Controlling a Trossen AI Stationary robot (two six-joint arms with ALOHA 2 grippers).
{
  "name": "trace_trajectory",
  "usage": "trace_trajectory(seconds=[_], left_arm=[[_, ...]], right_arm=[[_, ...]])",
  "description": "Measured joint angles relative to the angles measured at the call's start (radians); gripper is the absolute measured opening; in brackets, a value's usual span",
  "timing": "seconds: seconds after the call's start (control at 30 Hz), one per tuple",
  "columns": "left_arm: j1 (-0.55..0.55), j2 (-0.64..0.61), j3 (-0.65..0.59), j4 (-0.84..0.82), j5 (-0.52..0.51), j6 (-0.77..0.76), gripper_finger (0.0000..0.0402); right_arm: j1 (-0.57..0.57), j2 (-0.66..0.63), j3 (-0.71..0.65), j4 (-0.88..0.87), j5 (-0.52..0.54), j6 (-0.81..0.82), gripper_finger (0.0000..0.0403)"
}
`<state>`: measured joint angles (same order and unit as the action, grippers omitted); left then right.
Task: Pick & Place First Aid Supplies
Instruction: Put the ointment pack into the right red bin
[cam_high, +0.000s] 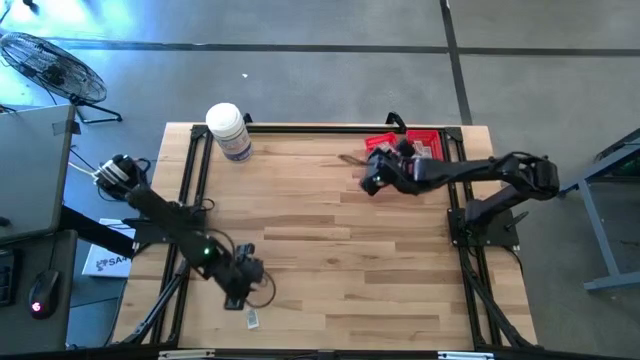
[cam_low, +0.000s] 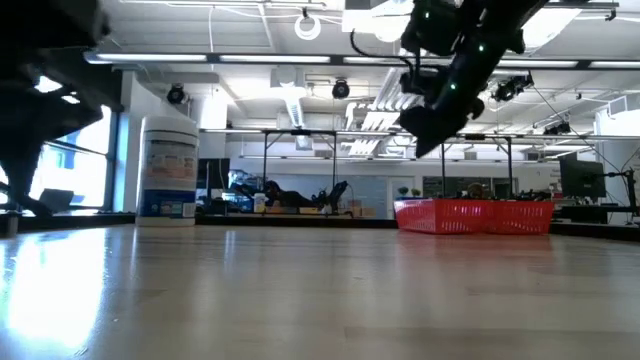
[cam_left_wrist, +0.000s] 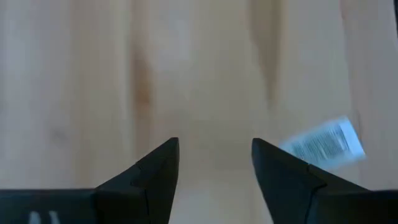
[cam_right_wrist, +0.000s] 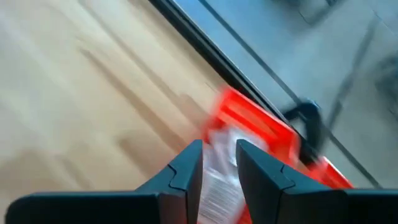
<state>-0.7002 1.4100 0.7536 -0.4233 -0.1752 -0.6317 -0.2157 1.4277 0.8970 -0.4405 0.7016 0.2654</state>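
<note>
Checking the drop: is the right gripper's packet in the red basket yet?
Not yet. The right gripper holds the packet short of the basket.

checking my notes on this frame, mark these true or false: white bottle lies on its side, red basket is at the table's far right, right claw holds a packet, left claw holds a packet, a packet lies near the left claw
1. The white bottle lies on its side. False: it stands upright at the table's far edge.
2. The red basket sits at the far right corner. True.
3. The right claw has a packet between its fingers. True: it hangs by the basket.
4. The left claw grips a packet. False: its fingers are apart with only bare wood between them.
5. A loose packet lies on the table near the left claw. True: it lies beside it at the near edge.
</note>
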Motion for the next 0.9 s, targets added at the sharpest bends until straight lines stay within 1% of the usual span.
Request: trace_trajectory(seconds=[0.17, 0.3, 0.37, 0.5, 0.57, 0.73, 0.8, 0.9], left_arm=[[-0.084, 0.048, 0.0, 0.019, 0.036, -0.021, 0.0198], [-0.131, 0.054, 0.0, 0.027, 0.053, -0.016, 0.0198], [-0.154, 0.054, 0.0, 0.028, 0.047, 0.047, 0.0198], [-0.191, 0.093, 0.001, 0.034, -0.06, 0.273, 0.0198], [-0.198, 0.127, 0.001, 0.054, -0.069, 0.346, 0.0198], [-0.198, 0.207, 0.006, 0.144, -0.032, 0.445, 0.0197], [-0.197, 0.222, 0.032, 0.132, -0.014, 0.455, 0.0197], [-0.197, 0.232, 0.074, 0.068, -0.01, 0.465, 0.0197]], right_arm=[[0.132, 0.0, -0.003, 0.105, -0.001, -0.023, 0.0091], [0.21, 0.0, -0.003, 0.134, 0.0, 0.003, 0.0091], [0.238, 0.0, -0.003, 0.139, 0.001, 0.028, 0.0091], [0.276, 0.0, -0.003, 0.137, 0.02, 0.068, 0.0091], [0.287, 0.0, -0.003, 0.134, 0.038, 0.082, 0.0091], [0.291, 0.001, -0.003, 0.135, 0.06, 0.095, 0.0091], [0.29, 0.001, -0.003, 0.137, 0.071, 0.104, 0.0091], [0.288, 0.001, -0.003, 0.137, 0.085, 0.118, 0.0091]])
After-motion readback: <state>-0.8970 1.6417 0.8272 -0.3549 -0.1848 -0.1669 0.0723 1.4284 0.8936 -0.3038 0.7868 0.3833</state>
